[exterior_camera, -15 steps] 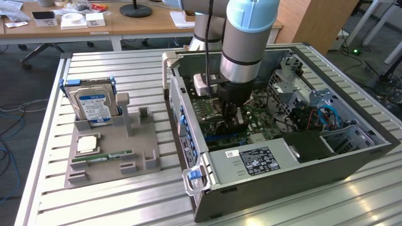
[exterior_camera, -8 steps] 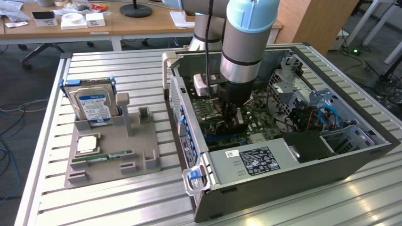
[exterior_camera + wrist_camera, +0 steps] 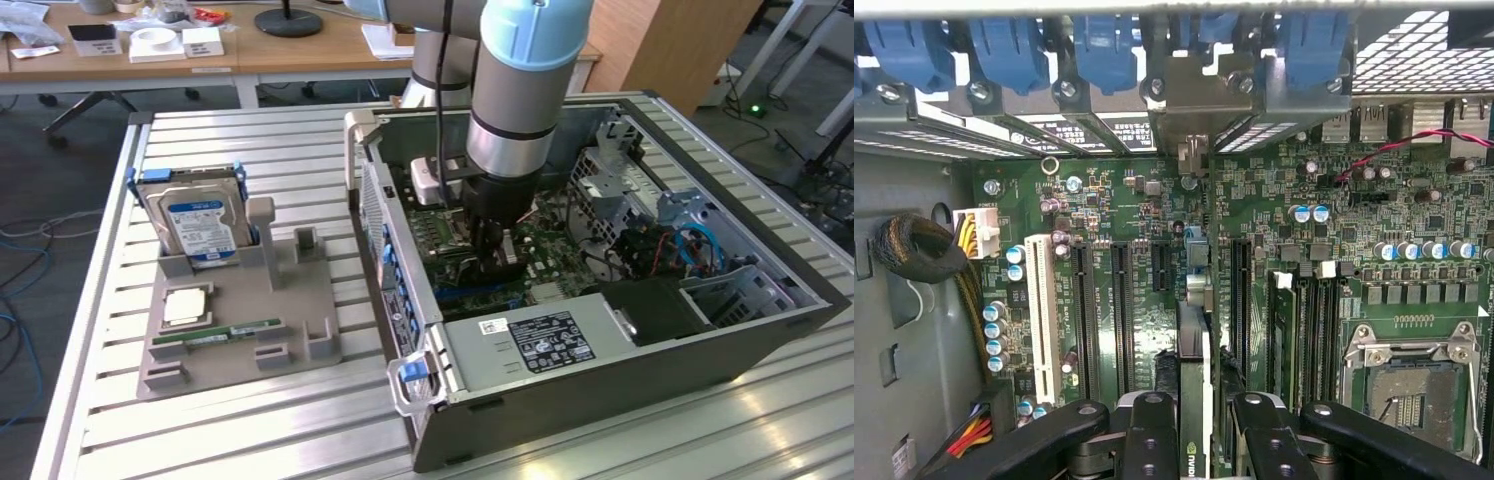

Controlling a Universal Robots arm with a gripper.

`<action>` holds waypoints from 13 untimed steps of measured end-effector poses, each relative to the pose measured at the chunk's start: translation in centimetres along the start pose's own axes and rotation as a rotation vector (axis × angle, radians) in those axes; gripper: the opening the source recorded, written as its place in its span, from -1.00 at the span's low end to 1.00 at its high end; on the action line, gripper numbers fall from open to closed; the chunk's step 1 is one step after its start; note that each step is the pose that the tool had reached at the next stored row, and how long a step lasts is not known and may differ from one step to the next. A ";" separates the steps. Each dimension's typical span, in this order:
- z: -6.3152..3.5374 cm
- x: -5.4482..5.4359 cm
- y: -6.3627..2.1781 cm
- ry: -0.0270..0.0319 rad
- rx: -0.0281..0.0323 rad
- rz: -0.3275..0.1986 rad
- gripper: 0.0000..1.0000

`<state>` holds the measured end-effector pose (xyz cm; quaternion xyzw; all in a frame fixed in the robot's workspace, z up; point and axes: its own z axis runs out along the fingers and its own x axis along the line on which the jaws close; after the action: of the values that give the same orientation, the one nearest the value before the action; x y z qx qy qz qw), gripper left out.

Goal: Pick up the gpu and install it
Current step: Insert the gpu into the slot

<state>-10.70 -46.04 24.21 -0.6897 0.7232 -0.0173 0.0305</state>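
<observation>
- Over on the exterior view's left, the grey holder tray [image 3: 314,345] on the slatted metal surface [image 3: 240,440] carries a hard drive [image 3: 198,218] with a blue-white label standing upright at the far end, a square processor chip [image 3: 183,307] lying flat in its pocket, and a narrow green memory stick [image 3: 218,332] lying along the near edge.
- The tall upright posts [image 3: 262,238] beside the hard drive hold nothing, which I read as the pick-up half of the job being done.
- Moving right, the open computer case [image 3: 761,330] lies on its side with the motherboard [image 3: 554,250] exposed; the arm reaches straight down into it.
- Inside the case, the gripper [image 3: 1194,430] has its fingers [image 3: 1150,440] clenched on the gpu [image 3: 1194,400], seen edge-on as a thin dark card running away from the camera.
- The gpu's far end bracket [image 3: 1192,100] sits up against the rear slot openings under the blue latches [image 3: 1004,50], and the card's edge lines up over an expansion slot between the other black slots [image 3: 1122,300].
- Whether the card is fully seated I cannot tell; by my judgement the insertion is under way or nearly finished, with release not yet done.
- Farther right, the empty processor socket [image 3: 1399,380] is on the board, and the power supply box [image 3: 534,345] fills the near corner of the case.
</observation>
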 end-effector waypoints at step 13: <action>0.10 0.0 0.01 -0.0001 0.0000 0.000 -0.47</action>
<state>-10.70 -46.04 24.11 -0.6897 0.7232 -0.0173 0.0305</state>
